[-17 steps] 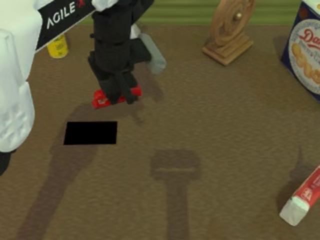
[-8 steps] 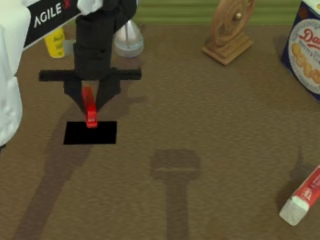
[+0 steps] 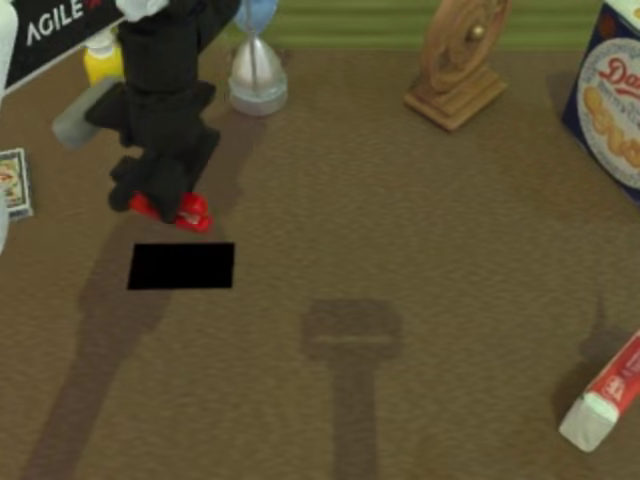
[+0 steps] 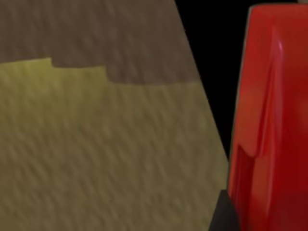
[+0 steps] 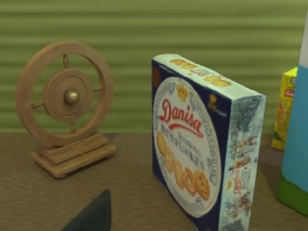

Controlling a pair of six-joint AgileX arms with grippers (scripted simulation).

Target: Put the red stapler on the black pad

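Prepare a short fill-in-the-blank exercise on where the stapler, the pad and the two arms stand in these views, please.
1. The red stapler is held in the ____ gripper.
2. In the top view the stapler does not yet lie on the black pad; it sits just ____ the pad's upper edge.
3. The wooden wheel ornament stands beside the blue ____ box in the right wrist view.
4. The red-and-white tube lies near the table's ____ edge in the top view.

Missing words: left; above; cookie; right

A brown table (image 3: 420, 260) bears the black pad (image 3: 181, 266), hourglass (image 3: 258, 75), wooden wheel (image 3: 462, 60), biscuit box (image 3: 612, 95) and tube (image 3: 603, 395).
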